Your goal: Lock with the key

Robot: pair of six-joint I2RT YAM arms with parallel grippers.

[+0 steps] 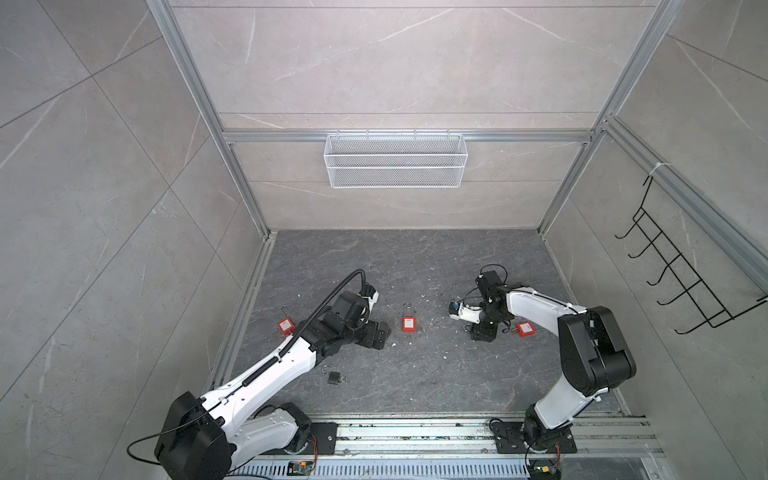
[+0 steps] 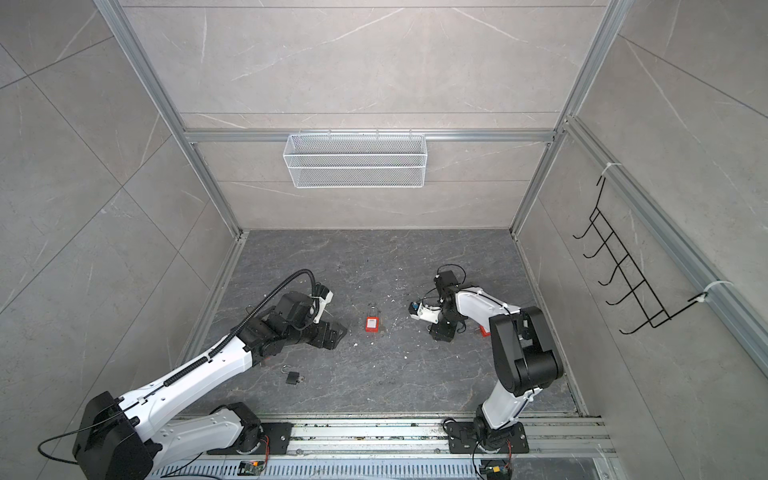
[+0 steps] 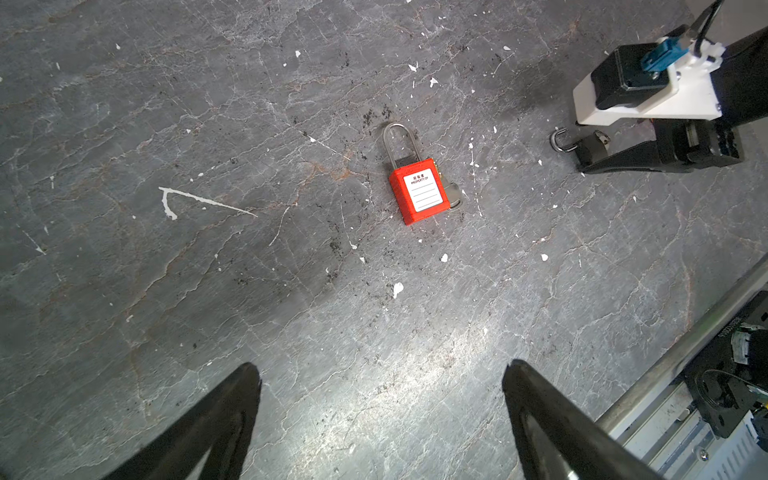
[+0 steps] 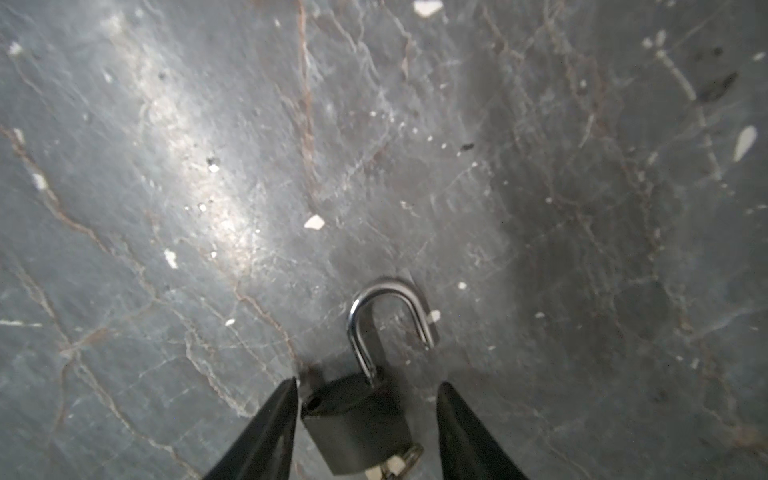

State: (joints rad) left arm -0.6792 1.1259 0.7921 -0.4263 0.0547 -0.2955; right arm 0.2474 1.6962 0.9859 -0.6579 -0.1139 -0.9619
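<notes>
A black padlock (image 4: pixel 353 419) lies flat on the dark stone desk (image 1: pixel 415 270), right of the middle. The right hand (image 4: pixel 365 384) is lowered over it, fingers on either side of the lock's body. In the right wrist view one finger meets a corner of the body and a gap shows at the other, so the hand is part-open around the lock and does not appear to clamp it.

The lock's long axis runs straight out from that hand. The shackle (image 4: pixel 358 332) points away from the wrist, and what looks like a key (image 4: pixel 401 459) sits in the base, back between the fingers. The shackle is sprung: its free leg ends above the desk, clear of the body, and its hole in the top is bare.

The left hand (image 3: pixel 380 365) hovers with its fingers spread wide and nothing between them. It faces a red padlock (image 3: pixel 417 195) at mid-desk, well apart from the black one. A second black padlock (image 1: pixel 333 377), its shackle also open, lies beside the left arm.

The right hand is plainly the nearer. Its fingers would close across the lock's width, which would steady the body. Pushing the shackle home means pressing along the lock's length, from the far end toward the wrist. The key end is crowded by the fingers, so reaching it looks the harder part.
</notes>
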